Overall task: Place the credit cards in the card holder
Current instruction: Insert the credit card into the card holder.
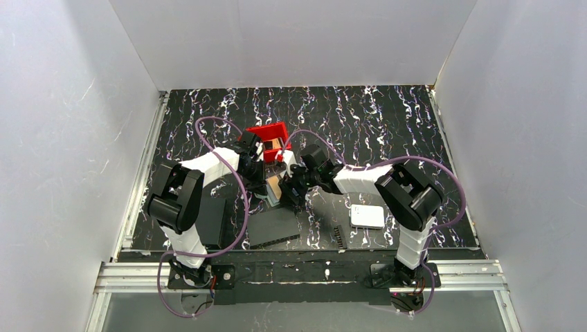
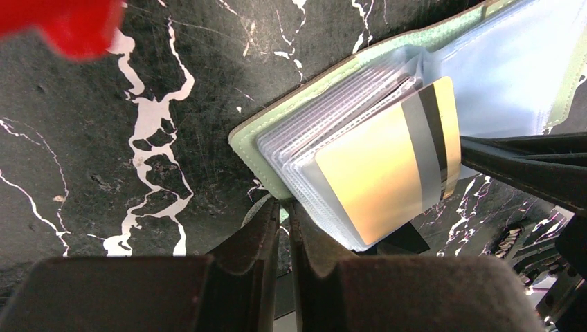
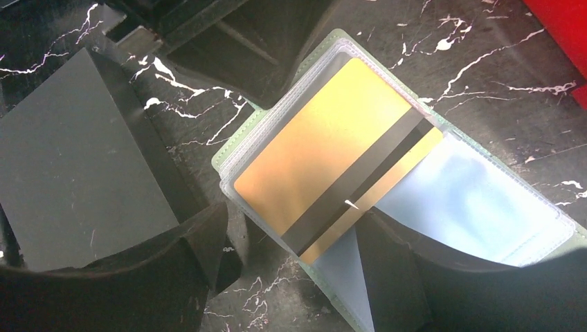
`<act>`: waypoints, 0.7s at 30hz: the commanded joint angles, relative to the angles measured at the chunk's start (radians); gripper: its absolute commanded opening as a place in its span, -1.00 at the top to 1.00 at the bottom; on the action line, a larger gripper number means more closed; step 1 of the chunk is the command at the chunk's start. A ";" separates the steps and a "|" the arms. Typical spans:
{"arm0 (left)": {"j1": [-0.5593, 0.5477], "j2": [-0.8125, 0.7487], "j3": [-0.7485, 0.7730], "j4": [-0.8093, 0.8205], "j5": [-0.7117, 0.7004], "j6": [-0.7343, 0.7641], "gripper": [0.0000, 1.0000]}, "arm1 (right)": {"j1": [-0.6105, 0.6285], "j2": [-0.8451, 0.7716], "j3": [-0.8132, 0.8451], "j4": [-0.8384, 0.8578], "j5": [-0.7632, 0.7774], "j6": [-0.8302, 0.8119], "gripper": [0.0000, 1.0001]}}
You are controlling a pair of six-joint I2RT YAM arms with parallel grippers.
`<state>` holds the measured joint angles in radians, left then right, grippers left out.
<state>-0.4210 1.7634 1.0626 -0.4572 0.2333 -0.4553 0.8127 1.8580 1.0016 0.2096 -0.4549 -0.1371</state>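
- Near edge of desk (image 1: pixel 387 124): two flat black slabs. One slab (image 1: pixel 273 228) lies btwn the arm bases, the other slab (image 1: pixel 216 220) beside the left arm.
- White rounded box (image 1: pixel 367 216) lies by the right arm, well apart from the holder.
- Mid desk: card holder (image 3: pixel 477 207) lies open on the marbled top, green cover underneath, clear pockets fanned up. Both arms meet over it.
- Credit card (image 3: pixel 325 159), gold w/ a dark stripe, lies on the pocket stack. Its plain end looks tucked under clear plastic; its striped end sticks out over the open bluish leaf. How deep it sits: can't tell.
- Left fingers (image 2: pixel 268 225): pinched almost closed on the holder's rim, at the corner of the pocket stack. The green edge runs into the slit btwn them.
- Right fingers (image 3: pixel 394 270): spread wide, gripping nothing. They stand either side of the card's striped end. In the left wrist view one tip touches that end.
- Far: red bin (image 1: pixel 268 137) just beyond the fingers. Sth tan shows inside, too small to name.
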 commanded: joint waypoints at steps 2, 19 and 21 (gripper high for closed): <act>-0.016 -0.014 0.032 0.128 0.063 -0.011 0.82 | 0.088 0.006 0.007 0.044 -0.158 0.001 -0.50; -0.027 -0.005 0.074 0.121 0.089 0.018 0.85 | 0.213 0.027 0.101 -0.076 0.125 -0.082 -0.54; -0.027 -0.022 0.066 0.097 0.080 0.022 0.79 | 0.168 0.003 0.062 -0.025 0.134 0.018 -0.56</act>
<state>-0.4210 1.7634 1.0760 -0.4763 0.2123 -0.4217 0.9569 1.8561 1.0649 0.0818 -0.1776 -0.2546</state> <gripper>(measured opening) 0.087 0.775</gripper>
